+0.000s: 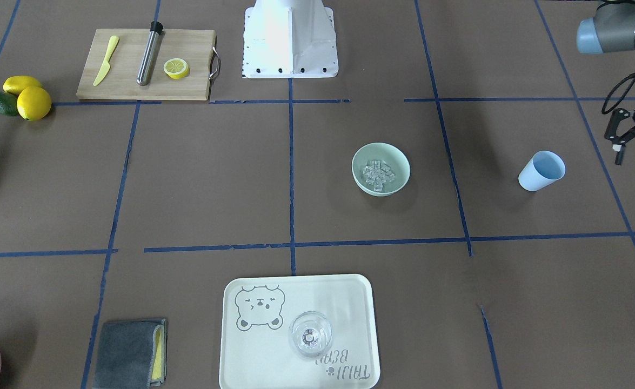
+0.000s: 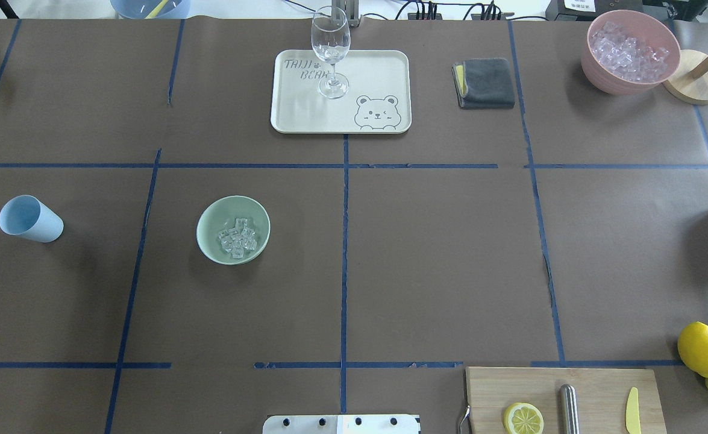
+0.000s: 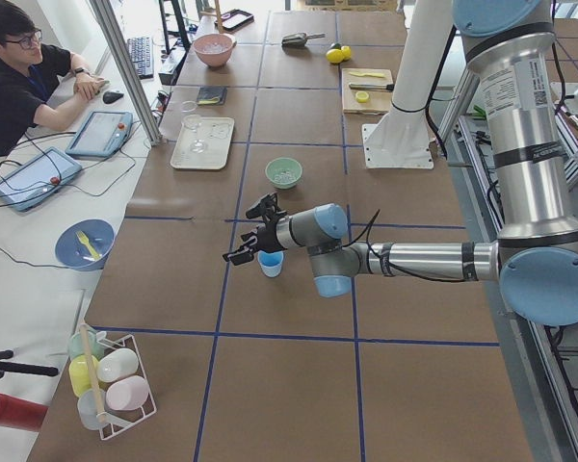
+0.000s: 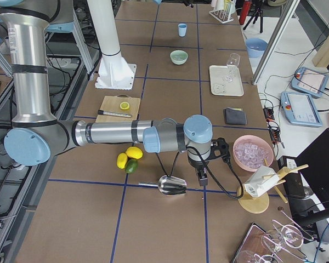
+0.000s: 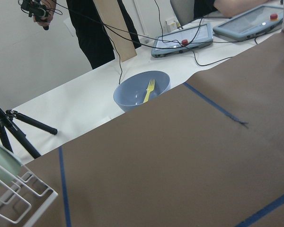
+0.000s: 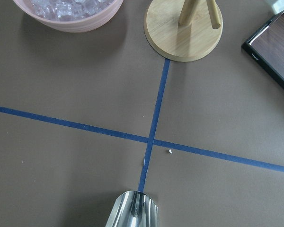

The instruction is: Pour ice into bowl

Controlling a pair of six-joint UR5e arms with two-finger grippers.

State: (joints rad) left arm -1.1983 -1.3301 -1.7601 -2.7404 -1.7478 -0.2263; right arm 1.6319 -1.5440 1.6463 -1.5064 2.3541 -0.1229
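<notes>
The left gripper (image 1: 617, 141) hangs with its fingers apart and nothing between them. It is near the pale blue cup (image 1: 541, 170) but clear of it, far out on the robot's left side of the table. The cup stands upright on the paper and looks empty, though its inside is small in every view, so a cube or two could be missed.

Further in toward the table's middle sits the bowl (image 1: 360, 162), and the ice (image 1: 379, 172) lies heaped in its bottom. With the ice there and the cup set down apart from the bowl, the pour seems finished, and the spread fingers fit a cup already let go.

The right gripper (image 4: 213, 162) shows only from the table's right end, dark against its own cable. Its fingers are apart. It hangs between a metal scoop (image 4: 172, 186) lying on the table and the pink container (image 4: 247, 166), touching neither as far as that view shows.

Its wrist camera cuts the scoop off at the bottom edge. The left wrist camera shows none of the task's things.
</notes>
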